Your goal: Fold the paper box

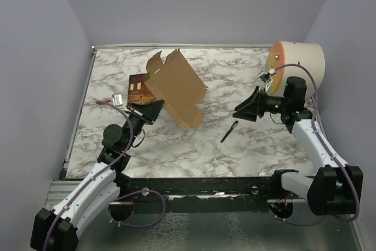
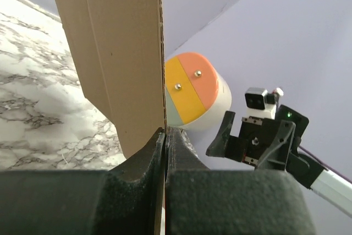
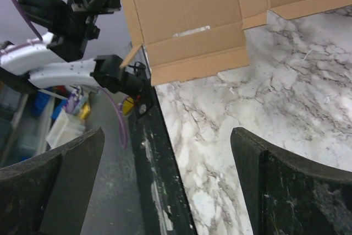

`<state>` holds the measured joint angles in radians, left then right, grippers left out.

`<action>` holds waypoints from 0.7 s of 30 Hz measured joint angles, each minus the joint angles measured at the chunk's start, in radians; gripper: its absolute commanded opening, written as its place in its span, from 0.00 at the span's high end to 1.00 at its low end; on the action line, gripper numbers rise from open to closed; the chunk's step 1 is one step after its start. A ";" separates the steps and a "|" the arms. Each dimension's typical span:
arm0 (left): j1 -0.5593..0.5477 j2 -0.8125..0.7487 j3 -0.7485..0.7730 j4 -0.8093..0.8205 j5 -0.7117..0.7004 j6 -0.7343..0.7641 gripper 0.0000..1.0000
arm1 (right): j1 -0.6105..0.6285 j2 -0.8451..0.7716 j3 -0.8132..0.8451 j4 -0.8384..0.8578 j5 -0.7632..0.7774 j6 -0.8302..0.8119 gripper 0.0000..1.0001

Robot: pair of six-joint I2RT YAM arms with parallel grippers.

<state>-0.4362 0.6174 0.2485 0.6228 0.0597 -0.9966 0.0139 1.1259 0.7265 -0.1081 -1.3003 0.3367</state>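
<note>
Left tool clamps the paper box, right tool gapes wide; only overhead shows the book.

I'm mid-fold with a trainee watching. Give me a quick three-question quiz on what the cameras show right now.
1. True or false: the left gripper is shut on an edge of the paper box.
2. Which of these lies on the table between the two arms? A) a black pen B) scissors C) a cup
3. Fill in: the right gripper holds nothing, and its jaws stand ____.

Key: 1 true; 2 A; 3 open.
</note>
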 measured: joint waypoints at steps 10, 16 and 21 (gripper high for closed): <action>-0.061 0.054 0.091 0.056 0.060 0.118 1.00 | 0.011 0.053 0.003 0.113 0.084 0.385 0.02; -0.106 0.122 0.144 0.143 0.106 0.161 1.00 | 0.011 0.068 -0.004 0.188 0.120 0.558 0.03; -0.156 0.161 0.185 0.187 0.120 0.175 1.00 | 0.011 0.097 -0.004 0.275 0.143 0.663 0.03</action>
<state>-0.5926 0.7780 0.4332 0.8097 0.1795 -0.8219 0.0254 1.2228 0.7227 0.1673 -1.1568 0.9993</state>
